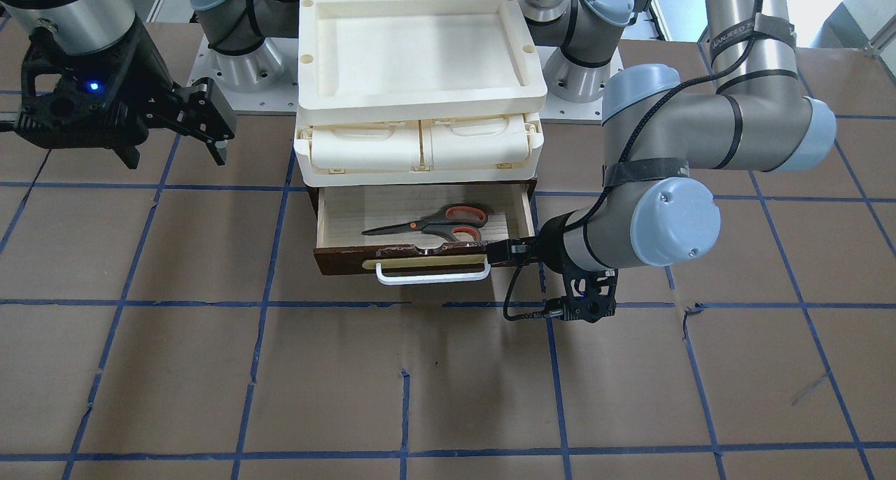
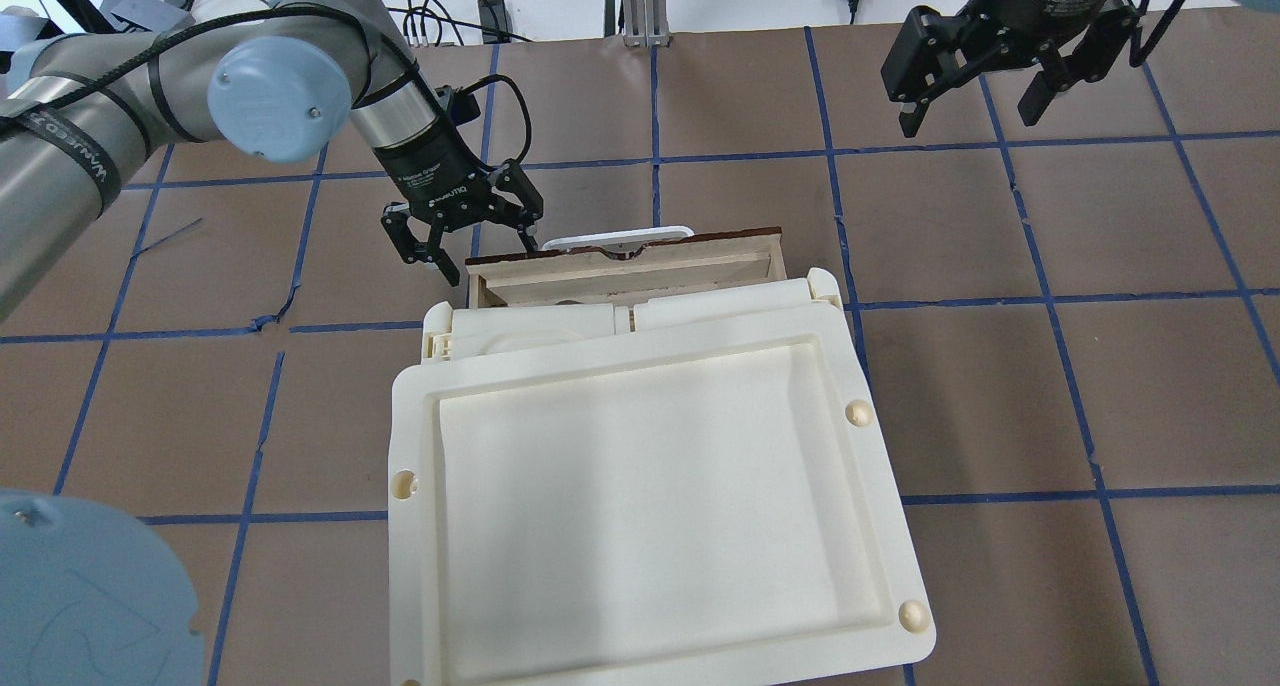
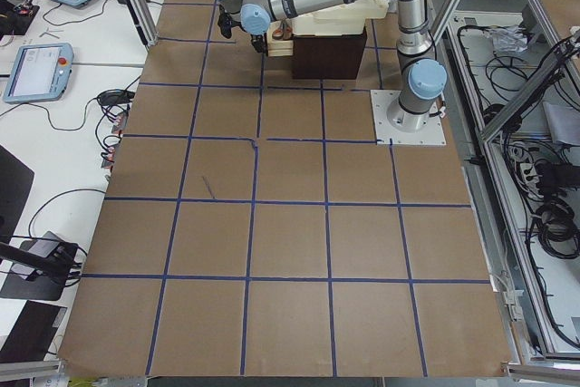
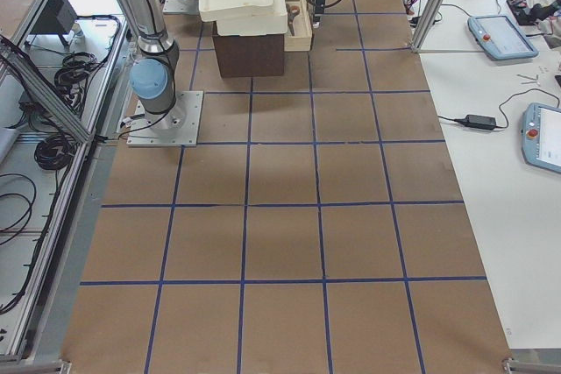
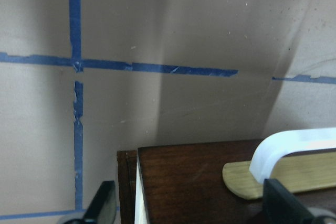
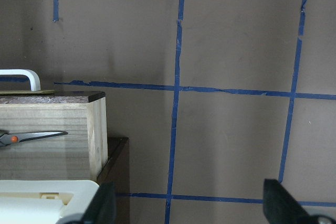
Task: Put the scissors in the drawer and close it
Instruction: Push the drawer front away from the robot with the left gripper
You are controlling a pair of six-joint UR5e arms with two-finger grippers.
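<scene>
The scissors [image 1: 434, 224] lie flat inside the open drawer [image 1: 350, 214], black and orange handles toward the view's right; a blade tip shows in the right wrist view [image 6: 37, 136]. The drawer's dark brown front [image 1: 350, 262] carries a white bar handle [image 1: 432, 276]. My left gripper [image 2: 467, 244] is open and empty, its fingers either side of the drawer front's end; in the left wrist view the brown front [image 5: 199, 177] and handle [image 5: 294, 148] lie between the fingers [image 5: 102, 205]. My right gripper [image 2: 975, 101] is open and empty, held high and off to the side.
A cream plastic tray [image 1: 420, 95] sits on top of two cream compartments [image 1: 364, 147] above the drawer. The brown table surface [image 1: 420, 382] has blue tape grid lines. The arm bases [image 1: 238, 67] stand behind the cabinet.
</scene>
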